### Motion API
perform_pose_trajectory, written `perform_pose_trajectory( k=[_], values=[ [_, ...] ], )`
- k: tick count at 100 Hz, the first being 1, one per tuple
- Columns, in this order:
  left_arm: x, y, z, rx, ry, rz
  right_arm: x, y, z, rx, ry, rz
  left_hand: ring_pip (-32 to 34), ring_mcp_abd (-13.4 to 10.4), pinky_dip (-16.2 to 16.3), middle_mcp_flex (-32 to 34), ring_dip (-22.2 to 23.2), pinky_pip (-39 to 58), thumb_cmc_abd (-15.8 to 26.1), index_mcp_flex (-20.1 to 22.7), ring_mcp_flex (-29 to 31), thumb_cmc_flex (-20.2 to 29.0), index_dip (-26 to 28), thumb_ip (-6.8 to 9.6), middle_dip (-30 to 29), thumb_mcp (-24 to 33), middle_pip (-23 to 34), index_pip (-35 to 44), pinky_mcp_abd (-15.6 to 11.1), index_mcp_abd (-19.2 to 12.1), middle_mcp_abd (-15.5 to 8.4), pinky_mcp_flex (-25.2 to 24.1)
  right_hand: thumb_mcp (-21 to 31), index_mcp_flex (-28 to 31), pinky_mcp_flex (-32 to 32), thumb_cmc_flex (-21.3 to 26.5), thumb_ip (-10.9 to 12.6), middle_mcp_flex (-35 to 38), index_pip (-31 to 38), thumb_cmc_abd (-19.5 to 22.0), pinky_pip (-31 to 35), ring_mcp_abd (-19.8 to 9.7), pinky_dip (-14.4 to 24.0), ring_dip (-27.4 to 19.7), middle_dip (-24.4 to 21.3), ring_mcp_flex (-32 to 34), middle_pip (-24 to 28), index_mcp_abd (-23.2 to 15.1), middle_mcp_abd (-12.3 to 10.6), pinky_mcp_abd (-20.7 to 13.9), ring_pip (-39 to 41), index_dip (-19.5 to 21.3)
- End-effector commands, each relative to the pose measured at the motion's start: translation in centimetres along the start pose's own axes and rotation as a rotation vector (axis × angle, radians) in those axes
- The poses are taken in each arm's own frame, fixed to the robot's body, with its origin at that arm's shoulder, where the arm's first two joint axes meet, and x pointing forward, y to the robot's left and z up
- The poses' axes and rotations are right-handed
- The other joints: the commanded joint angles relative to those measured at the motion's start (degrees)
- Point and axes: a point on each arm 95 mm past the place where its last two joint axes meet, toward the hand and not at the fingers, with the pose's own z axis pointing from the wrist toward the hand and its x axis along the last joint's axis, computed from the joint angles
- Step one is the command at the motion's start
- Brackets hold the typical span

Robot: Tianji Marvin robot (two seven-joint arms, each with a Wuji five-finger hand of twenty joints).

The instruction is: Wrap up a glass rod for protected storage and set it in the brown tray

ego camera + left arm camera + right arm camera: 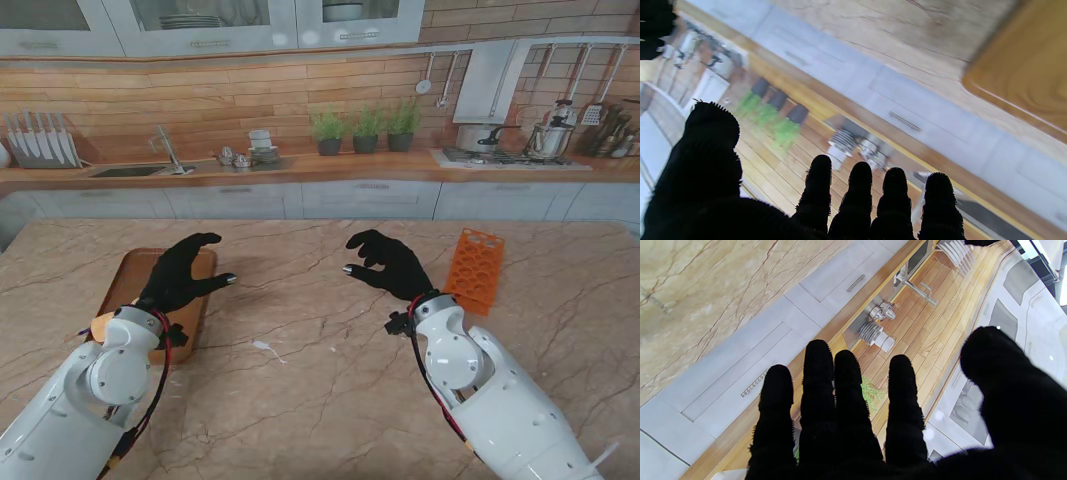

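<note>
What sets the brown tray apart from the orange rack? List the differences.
The brown tray is wooden, solid and sits on my left under the left hand; the orange rack is full of holes and sits on my right, beside the right hand. Both rest on the marble table.

I am looking at a kitchen. Beyond my left hand [180, 275] a sink with a faucet [168, 150] and a knife block [40, 140] sit on a wooden counter [300, 170]. Beyond my right hand [390, 265] stand 3 potted herbs [365, 128], a stove with pots [510, 145] and hanging utensils [590, 80]. Both hands hover over a marble table [320, 380].
</note>
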Motion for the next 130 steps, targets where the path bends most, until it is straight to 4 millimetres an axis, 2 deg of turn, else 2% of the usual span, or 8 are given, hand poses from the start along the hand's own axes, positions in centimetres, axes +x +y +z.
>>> perform_pose_trajectory(
  k=[1, 28, 43, 64, 66, 70, 87, 130],
  values=[
    [1.3, 1.0, 0.4, -0.028, 0.038, -0.036, 0.6, -0.3, -0.2, 0.013, 0.015, 0.025, -1.01, -0.22, -0.65, 1.27, -0.73, -0.61, 1.12, -0.98, 1.55, 1.0, 0.7, 1.67, -0.7, -1.08, -1.73, 1.46, -0.38, 0.99, 0.33, 0.87, -2.58, -2.07, -0.39, -1.93, 1.69, -0.65, -1.09, 1.16, -0.76, -0.12, 0.9, 0.11, -0.35, -0.37, -1.57, -0.66, -0.49, -0.28, -0.93, 0.41],
    [3.6, 2.2, 0.9, -0.145, 0.165, -0.106, 1.2, -0.3, -0.8, 0.056, 0.023, 0.136, -0.98, 1.02, -1.28, 4.29, -0.83, 0.2, -0.17, 0.38, 3.73, 1.77, -0.72, 1.66, -1.52, -0.12, -3.41, -1.04, 0.61, 2.08, 1.65, 3.34, -6.98, -5.0, -0.37, -3.03, 2.36, -1.93, -2.51, -1.09, -4.05, -0.48, 0.4, -2.33, -1.63, -1.06, -5.68, -0.2, -1.24, 0.07, -7.25, -0.08],
    [3.9, 2.7, 0.7, -0.162, 0.19, -0.111, 1.5, -0.1, -1.0, 0.086, 0.045, 0.18, -0.85, 2.19, -1.08, 6.34, -0.7, 1.55, -2.19, 2.67, 5.59, 1.72, -1.77, 1.53, -1.92, 1.61, -4.41, -2.93, 2.24, 2.19, 2.32, 4.76, -6.09, -6.69, 0.15, -5.04, 2.72, -3.34, -3.44, -3.45, -8.39, -1.01, 0.18, -4.86, -2.64, -1.52, -8.31, -0.22, -1.87, -0.06, -13.56, -0.36],
    [3.7, 2.4, 0.9, -0.189, 0.218, -0.132, 1.7, -0.2, -1.4, 0.128, 0.063, 0.202, -1.14, 1.91, -1.0, 5.97, -0.63, 2.4, -3.01, 1.91, 5.6, 1.03, -1.95, 1.44, -1.95, 3.14, -5.27, -4.09, 2.13, 0.41, 1.8, 4.31, -5.47, -8.37, 0.1, -5.81, 2.65, -4.93, -4.31, -3.43, -11.62, -1.19, 0.13, -6.19, -3.25, -2.12, -10.04, -0.4, -2.56, -0.05, -16.86, -0.6],
    [3.7, 2.5, 0.9, -0.188, 0.221, -0.138, 1.7, -0.2, -1.4, 0.129, 0.065, 0.198, -1.36, 1.96, -1.5, 6.11, -0.31, 3.48, -4.04, 2.01, 5.7, -1.03, -1.53, 0.92, -1.67, 7.6, -5.55, -4.45, 2.3, 0.19, 1.79, 3.99, -5.47, -8.53, 0.14, -5.82, 2.64, -5.07, -4.41, -3.42, -11.79, -1.23, 0.14, -6.25, -3.28, -2.11, -10.17, -0.45, -2.69, -0.05, -17.02, -0.63],
    [3.7, 2.5, 0.8, -0.189, 0.222, -0.151, 1.7, -0.1, -1.4, 0.132, 0.07, 0.19, -1.47, 1.91, -1.72, 6.27, -0.26, 3.72, -4.37, 2.04, 5.73, -1.77, -1.4, 0.7, -1.66, 9.0, -5.71, -4.56, 2.5, -0.18, 1.71, 3.78, -5.49, -9.05, 0.16, -5.75, 2.61, -5.48, -4.63, -3.4, -12.24, -1.53, 0.14, -6.38, -3.36, -2.15, -10.5, -0.55, -2.98, -0.17, -17.39, -0.7],
    [3.4, 2.4, 0.6, -0.209, 0.205, -0.215, 1.1, 0.2, -1.2, 0.161, 0.115, 0.11, -1.63, 2.26, -1.8, 7.78, -0.4, 3.88, -4.51, 2.86, 6.45, -1.41, -1.44, 0.57, -1.9, 9.3, -6.06, -4.59, 2.94, -0.53, 1.93, 3.62, -7.66, -12.97, 0.45, -2.92, 1.74, -8.01, -4.92, -3.04, -14.61, -2.78, 0.92, -6.92, -3.55, -2.44, -11.74, -2.46, -4.56, -0.81, -19.45, -0.83],
    [2.1, 1.7, 0.6, -0.189, 0.181, -0.248, 1.6, 0.2, -1.8, 0.184, 0.175, -0.004, -1.76, 2.31, -1.92, 8.78, -0.17, 4.74, -4.33, 3.32, 7.26, -1.05, -1.58, 0.48, -1.79, 9.24, -6.96, -5.41, 2.95, -0.86, 1.78, 3.38, -7.8, -13.88, 0.42, -6.45, 1.57, -9.11, -4.9, -2.11, -16.18, -2.89, 1.62, -7.27, -3.61, -2.19, -13.08, -3.34, -4.61, -0.87, -21.26, -0.87]
  ],
)
